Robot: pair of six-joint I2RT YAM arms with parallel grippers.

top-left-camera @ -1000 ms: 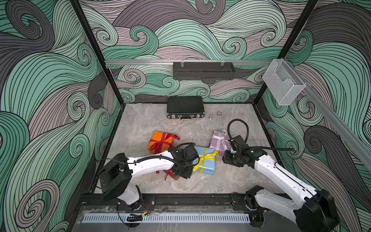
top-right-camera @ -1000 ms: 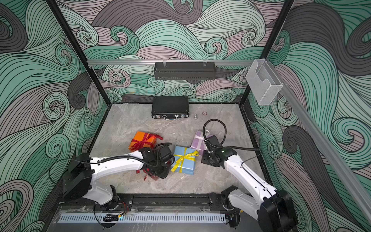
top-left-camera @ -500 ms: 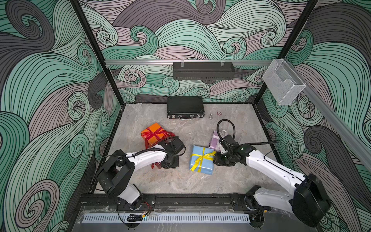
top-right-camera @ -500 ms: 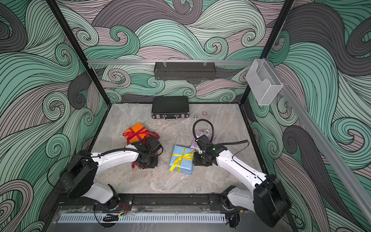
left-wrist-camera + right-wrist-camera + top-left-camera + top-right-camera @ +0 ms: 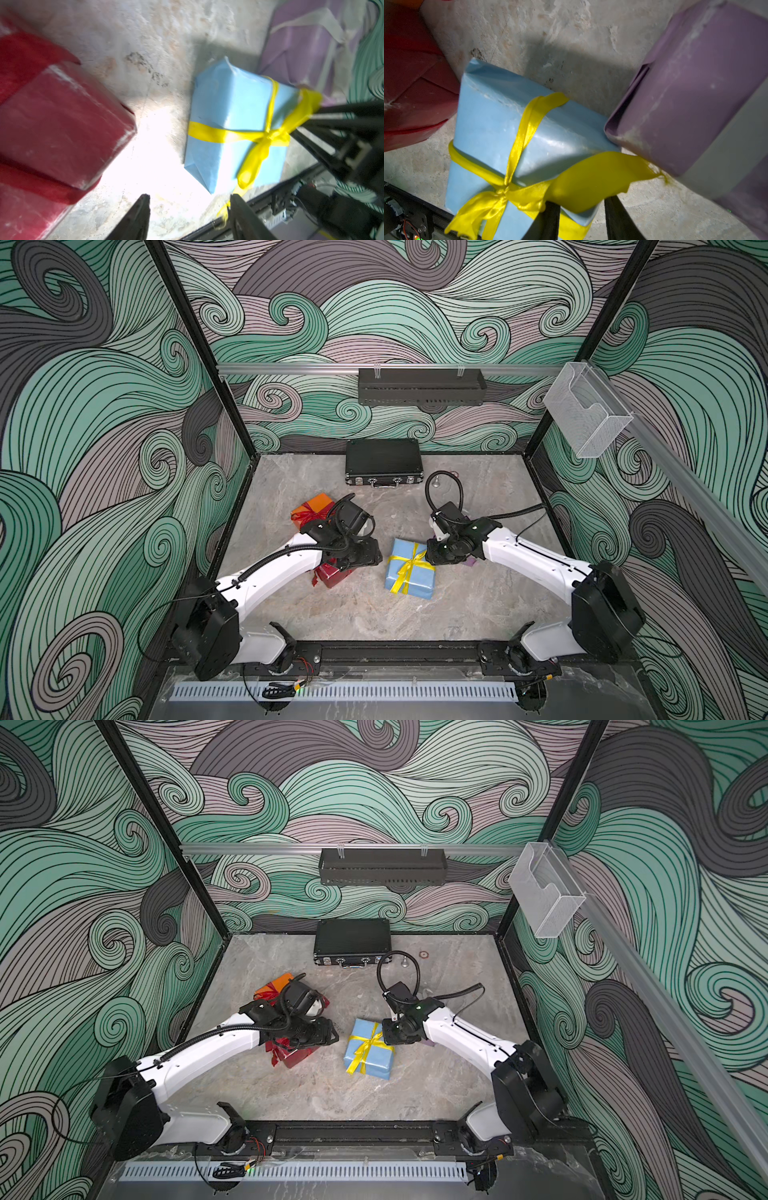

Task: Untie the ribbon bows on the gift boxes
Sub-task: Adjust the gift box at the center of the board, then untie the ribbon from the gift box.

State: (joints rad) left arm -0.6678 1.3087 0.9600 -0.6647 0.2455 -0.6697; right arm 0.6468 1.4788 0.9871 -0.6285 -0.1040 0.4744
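Left gripper (image 5: 189, 197) apart, empty. Right gripper (image 5: 581, 201) apart astride yellow ribbon (image 5: 591, 176); unpinned light blue box (image 5: 483, 120) may slide toward table's right edge.

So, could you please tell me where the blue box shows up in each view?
Top view: blue box mid-floor, beside the red box.
Top view: blue box mid-floor, beside the red box.
Left wrist: blue box between red box and lilac box.
Right wrist: blue box centre, between the same two.
Shared landmark: the red box, in all four.
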